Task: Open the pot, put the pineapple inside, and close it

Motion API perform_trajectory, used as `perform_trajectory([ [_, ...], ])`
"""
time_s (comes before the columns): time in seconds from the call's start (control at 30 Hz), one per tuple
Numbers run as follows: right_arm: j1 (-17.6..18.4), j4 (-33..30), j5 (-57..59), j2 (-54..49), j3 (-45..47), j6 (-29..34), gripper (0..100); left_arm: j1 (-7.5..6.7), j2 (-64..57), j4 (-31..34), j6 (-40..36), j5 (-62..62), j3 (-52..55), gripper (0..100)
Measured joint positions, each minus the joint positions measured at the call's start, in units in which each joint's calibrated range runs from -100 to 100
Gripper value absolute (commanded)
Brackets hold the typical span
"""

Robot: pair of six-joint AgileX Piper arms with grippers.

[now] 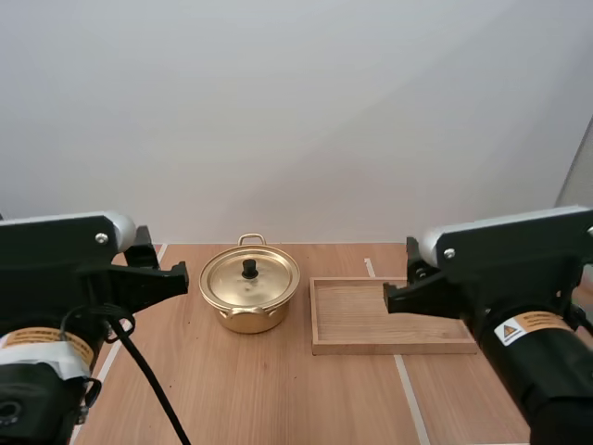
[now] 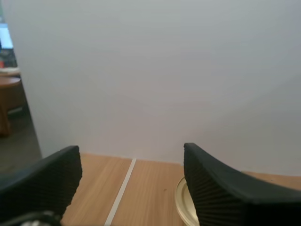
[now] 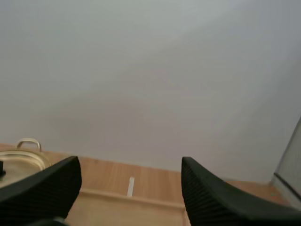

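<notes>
Wooden table | gold pot, lid on | wooden tray beside it

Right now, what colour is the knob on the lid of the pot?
The knob is black, against the golden lid; the high view shows it best.

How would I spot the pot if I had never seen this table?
Find the light brown wooden table; two things sit near its middle. The round shiny gold metal pot stands beside the flat rectangular wooden tray, not touching it, on the robot's left-arm side. Only it is round and gleaming, with a lid topped by a small black knob.
</notes>
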Motion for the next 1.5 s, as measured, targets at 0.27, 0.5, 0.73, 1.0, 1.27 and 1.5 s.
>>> perform_trajectory([
  [0.27, 0.0, 0.3, 4.2, 0.0, 8.6, 0.0, 100, 0.09, 0.0, 2.4, 0.2, -16.9, 14.4, 100],
  [0.5, 0.0, 0.3, 4.7, 0.0, 9.8, 0.0, 100, 0.09, 0.0, -2.2, 0.5, -14.0, 18.4, 100],
  [0.73, -0.2, 0.4, 6.5, 0.0, 11.1, 5.0, 100, 0.25, 0.0, -2.3, 1.1, -9.3, 18.5, 100],
  [1.0, -1.3, 1.7, 7.0, 0.0, 14.4, 7.5, 100, 0.30, 0.0, -1.8, 1.4, -9.0, 18.5, 100],
  [1.27, -2.0, 2.1, 7.0, 0.0, 14.4, 7.6, 100, -0.11, 0.0, -1.7, 1.4, -8.8, 18.5, 91],
  [1.5, -2.3, 2.3, 7.0, 0.0, 14.4, 7.6, 68, -0.11, 0.0, -1.5, 0.2, -8.2, 18.5, 0],
])
